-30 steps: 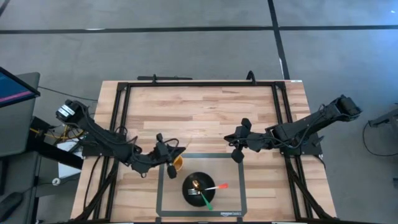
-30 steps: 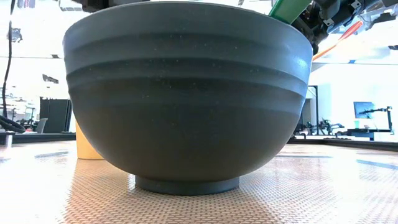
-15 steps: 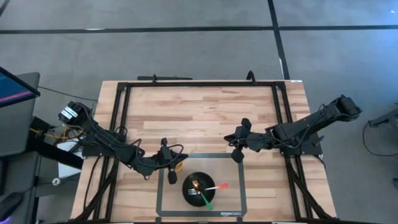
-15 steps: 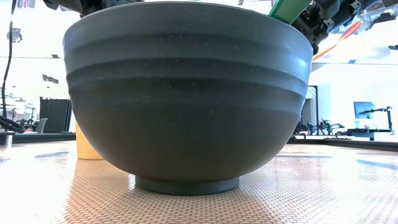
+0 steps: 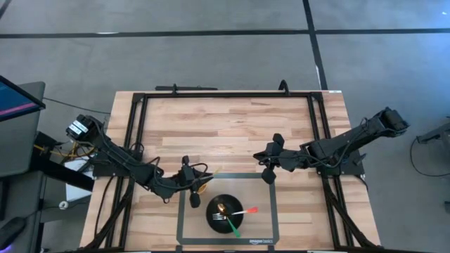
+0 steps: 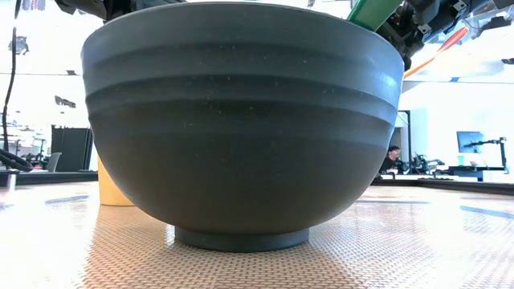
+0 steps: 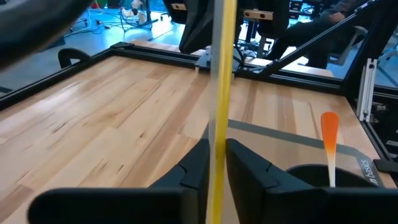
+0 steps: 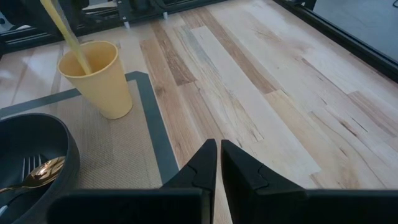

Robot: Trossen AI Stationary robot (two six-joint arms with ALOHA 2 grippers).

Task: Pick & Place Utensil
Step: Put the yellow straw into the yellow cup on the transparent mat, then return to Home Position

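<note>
My left gripper (image 5: pixel 195 184) (image 7: pixel 217 165) is over the yellow cup (image 5: pixel 202 185) (image 8: pixel 99 78) and is opening around a yellow utensil (image 7: pixel 221 74). The utensil's lower end stands inside the cup (image 8: pixel 79 59). Its free end leans toward the far right (image 5: pixel 217 169). The cup stands on the grey mat (image 5: pixel 264 228), beside the black bowl (image 5: pixel 225 214) (image 6: pixel 241 120). My right gripper (image 5: pixel 261 156) (image 8: pixel 217 155) is shut and touches nothing. It hovers to the right of the cup, over the mat's far right corner. My left gripper has the yellow utensil's handle (image 7: pixel 219 140) between its two fingers, partway along the shaft. The fingers come from the table's left and lie across the handle. The utensil is tilted, with its lower end in the cup (image 8: pixel 79 59).
The bowl holds an orange-handled fork and a green-handled gold spoon (image 8: pixel 38 171). A black frame (image 5: pixel 225 93) rims the wooden tabletop. Bare wood lies toward the far edge.
My left gripper has moved a little toward the near edge, closing in over the yellow cup with the utensil still between its fingers. The utensil's free end now shows leaning to the far right of the cup. The right arm has kept still.
</note>
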